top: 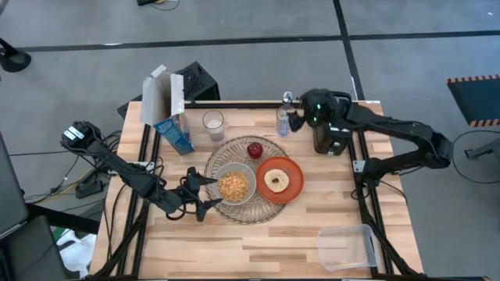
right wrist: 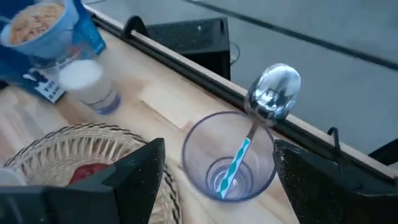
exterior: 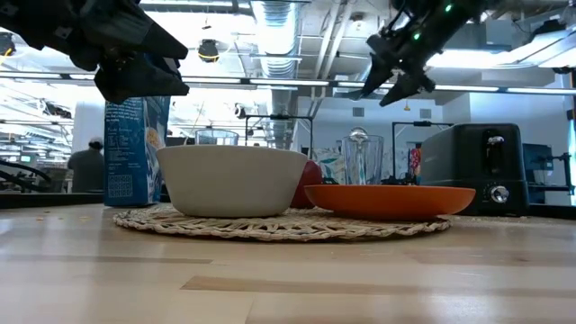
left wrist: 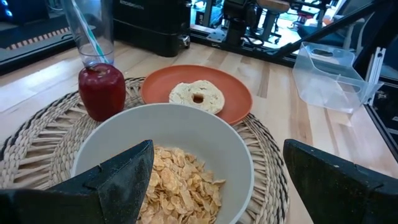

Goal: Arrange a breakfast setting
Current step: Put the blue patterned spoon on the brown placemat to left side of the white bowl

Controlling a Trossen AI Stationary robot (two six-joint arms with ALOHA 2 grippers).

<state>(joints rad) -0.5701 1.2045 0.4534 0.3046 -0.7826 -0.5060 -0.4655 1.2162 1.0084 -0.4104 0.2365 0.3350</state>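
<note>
The woven mat [top: 244, 190] already carries my bowl [top: 235, 185] of cereal, the orange plate [top: 291, 190] with its bagel [top: 276, 180], and the apple [top: 255, 150]. Only the spoon [right wrist: 272, 92] is missing; it stands in a clear cup [right wrist: 230, 157]. My right gripper [top: 298, 119] hovers above it, fingers apart, and must descend and pinch the spoon's bowl. My left gripper [top: 205, 194] waits open by the bowl

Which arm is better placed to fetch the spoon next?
Right, probably. The right pincer hangs open directly over the clear glass holding the metal spoon at the table's far edge. The left pincer, also open, sits beside the pale grey bowl, farther away.
</note>
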